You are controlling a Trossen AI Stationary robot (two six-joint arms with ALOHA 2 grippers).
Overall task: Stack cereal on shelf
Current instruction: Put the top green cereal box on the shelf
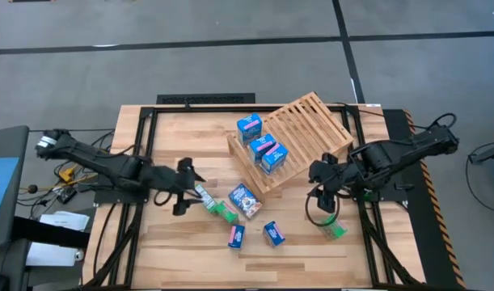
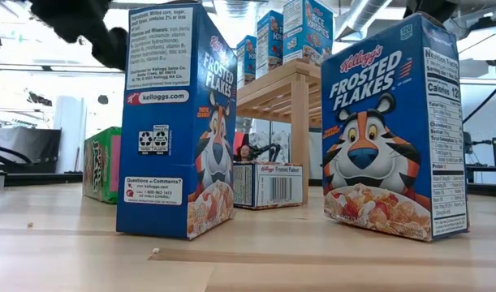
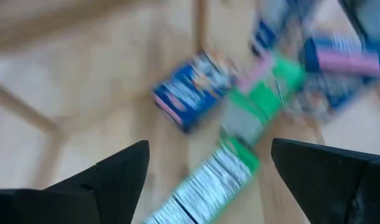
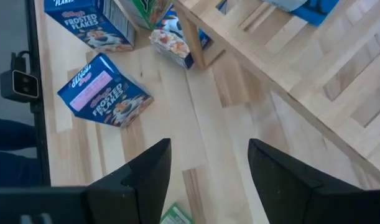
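A robotics lab or test space is showing here: two dark arms are standing bolted on a black frame around a plank worktable, which is sitting on a grey concrete floor crossed by dark lines. Beyond the table, exposed ceiling ducts, bright windows and lab equipment are showing.

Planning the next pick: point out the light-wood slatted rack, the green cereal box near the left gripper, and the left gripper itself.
Light-wood slatted rack [image 1: 311,129], high view, bare slats.
Green cereal box [image 1: 224,211], high view, top face.
Left gripper [image 1: 191,187], high view, between its open fingertips.
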